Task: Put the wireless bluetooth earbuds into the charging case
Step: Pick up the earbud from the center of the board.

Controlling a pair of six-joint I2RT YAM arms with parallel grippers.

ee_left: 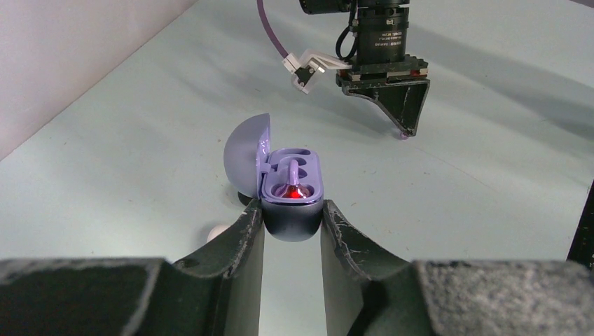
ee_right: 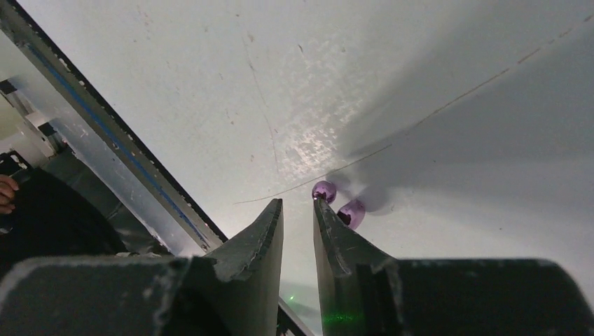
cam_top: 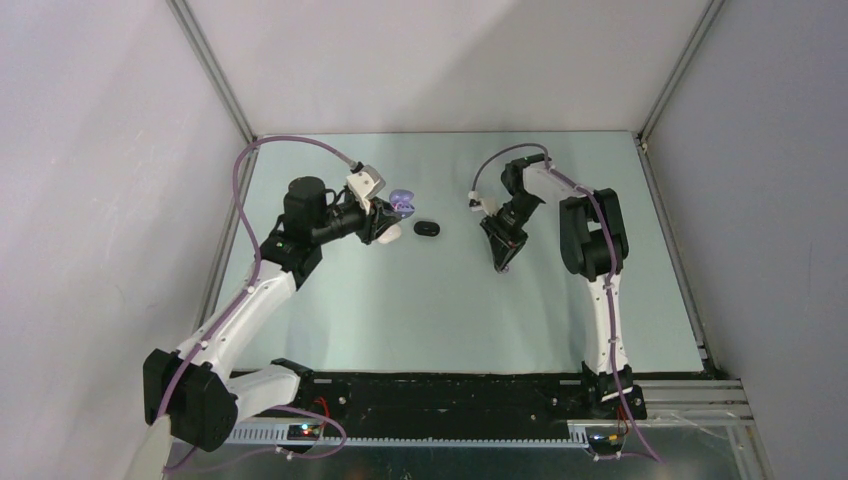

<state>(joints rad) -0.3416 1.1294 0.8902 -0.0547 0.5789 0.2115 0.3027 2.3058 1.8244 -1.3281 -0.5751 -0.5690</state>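
My left gripper (ee_left: 292, 210) is shut on the dark base of a lavender charging case (ee_left: 293, 183) and holds it above the table. Its lid stands open to the left, and one lavender earbud (ee_left: 292, 178) sits inside beside a red light. The case also shows in the top view (cam_top: 403, 200). My right gripper (ee_right: 297, 201) points down at the table with a narrow gap between its jaws and nothing in them. A second lavender earbud (ee_right: 350, 212) lies on the table, touching the outside of the right finger (ee_right: 336, 238). It shows as a purple speck in the top view (cam_top: 506, 270).
A black oval case (cam_top: 426, 229) lies on the table just right of the left gripper. It is partly hidden under the held case in the left wrist view (ee_left: 242, 199). A small white round thing (ee_left: 213, 232) lies near it. Enclosure walls ring the table.
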